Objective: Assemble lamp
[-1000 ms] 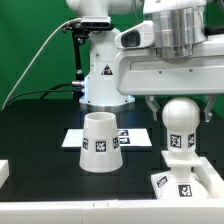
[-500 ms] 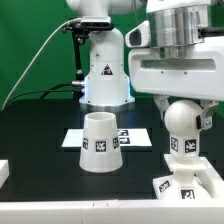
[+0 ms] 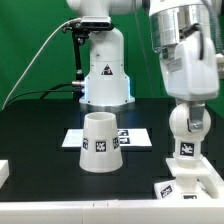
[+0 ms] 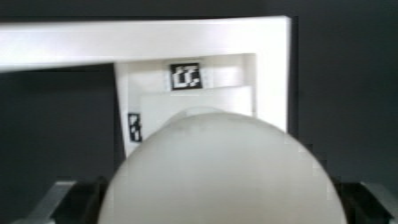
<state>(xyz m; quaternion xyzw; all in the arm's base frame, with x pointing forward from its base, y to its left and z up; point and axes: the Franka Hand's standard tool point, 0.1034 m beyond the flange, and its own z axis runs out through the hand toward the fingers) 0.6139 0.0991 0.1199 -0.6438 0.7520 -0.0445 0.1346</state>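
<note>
My gripper (image 3: pixel 185 116) is shut on the ball head of the white bulb (image 3: pixel 184 138) and holds it upright, at the exterior view's right. The bulb's tagged stem stands in the white squarish base block (image 3: pixel 192 183) at the lower right. In the wrist view the bulb's head (image 4: pixel 221 160) fills the frame between my dark fingers (image 4: pixel 68 203), with the base block (image 4: pixel 125 45) and its tags beyond it. The white cone shade (image 3: pixel 100 143) stands apart on the table, at the exterior view's left of the bulb.
The marker board (image 3: pixel 136 136) lies flat behind the shade. The big white robot pedestal (image 3: pixel 105 72) stands at the back. A white object (image 3: pixel 3 172) sits at the exterior view's left edge. The table is black.
My hand has turned about its vertical axis, so it now shows narrow instead of broad. The bulb has turned with it and sits at the same height in the base block.
</note>
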